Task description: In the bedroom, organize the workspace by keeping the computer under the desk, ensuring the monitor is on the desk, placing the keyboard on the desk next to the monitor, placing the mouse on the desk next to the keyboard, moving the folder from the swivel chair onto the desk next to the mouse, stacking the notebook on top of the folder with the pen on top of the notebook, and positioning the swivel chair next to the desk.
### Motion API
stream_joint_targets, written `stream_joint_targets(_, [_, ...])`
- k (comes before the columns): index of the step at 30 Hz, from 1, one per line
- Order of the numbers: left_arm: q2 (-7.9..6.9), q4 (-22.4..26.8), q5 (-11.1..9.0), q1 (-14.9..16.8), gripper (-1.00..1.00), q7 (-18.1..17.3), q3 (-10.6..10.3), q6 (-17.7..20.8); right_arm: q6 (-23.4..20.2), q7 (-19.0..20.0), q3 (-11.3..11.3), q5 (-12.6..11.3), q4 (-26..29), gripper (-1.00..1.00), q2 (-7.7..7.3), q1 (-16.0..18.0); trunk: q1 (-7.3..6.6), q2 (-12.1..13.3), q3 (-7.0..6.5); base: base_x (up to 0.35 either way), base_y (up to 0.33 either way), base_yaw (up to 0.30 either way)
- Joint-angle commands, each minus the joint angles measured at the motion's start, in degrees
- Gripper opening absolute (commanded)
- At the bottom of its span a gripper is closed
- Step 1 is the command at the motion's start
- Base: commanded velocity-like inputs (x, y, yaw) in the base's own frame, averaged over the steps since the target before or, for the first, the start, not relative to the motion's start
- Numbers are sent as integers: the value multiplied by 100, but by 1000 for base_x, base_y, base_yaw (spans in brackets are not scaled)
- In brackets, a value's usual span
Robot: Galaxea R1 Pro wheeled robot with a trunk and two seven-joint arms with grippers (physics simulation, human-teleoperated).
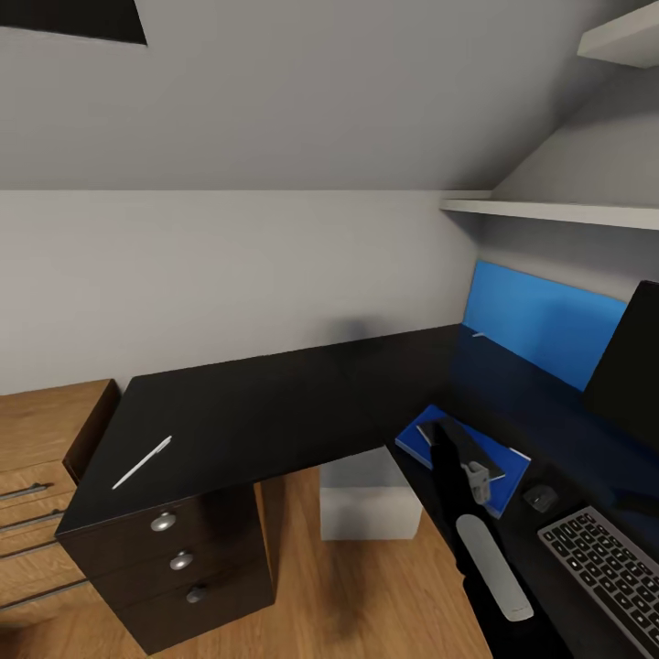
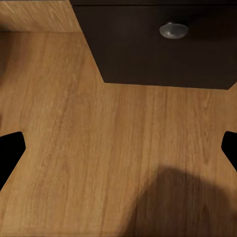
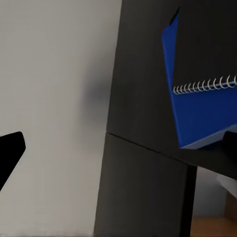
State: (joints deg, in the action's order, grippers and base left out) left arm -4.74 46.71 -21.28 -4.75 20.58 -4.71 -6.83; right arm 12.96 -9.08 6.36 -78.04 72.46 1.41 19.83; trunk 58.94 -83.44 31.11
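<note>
One pen point(image 1: 142, 462) lies on the desk point(image 1: 265, 412) above three knobbed drawers point(image 1: 174, 558). One computer point(image 1: 366, 494) stands beneath. Rightward: one folder point(image 1: 508, 476) under the notebook point(image 1: 430, 432), one mouse point(image 1: 540, 498), keyboard point(image 1: 609, 567), monitor point(image 1: 631, 366). Both grippers, left point(image 2: 118, 148) and right point(image 3: 118, 153), gape, holding nothing.

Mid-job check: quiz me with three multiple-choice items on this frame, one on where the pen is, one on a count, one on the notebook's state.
1. The thin white pen lies:
A. on the desk's left wing
B. on the notebook
C. on the floor

2. Round silver knobs showing on the black drawers:
A. one
B. three
C. five

3. The small dark-grey notebook is:
A. on the bright blue folder
B. under the keyboard
C. on the shelf

A: alone on the black desk top.
B: three stacked.
A: resting on blue.
</note>
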Motion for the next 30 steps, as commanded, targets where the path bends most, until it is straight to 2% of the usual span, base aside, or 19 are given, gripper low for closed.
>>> stream_joint_targets(1, [-10, 6, -60, 0, 100, 43, -39, -29, 41, -14, 24, -51, 10, 100, -4, 3, 0, -3, 5, 0, 0, 2])
stream_joint_targets(30, [-9, 5, -60, 0, 100, 43, -39, -29, 74, 74, 59, -71, 31, 100, 0, -49, 0, -3, 5, 0, 0, 0])
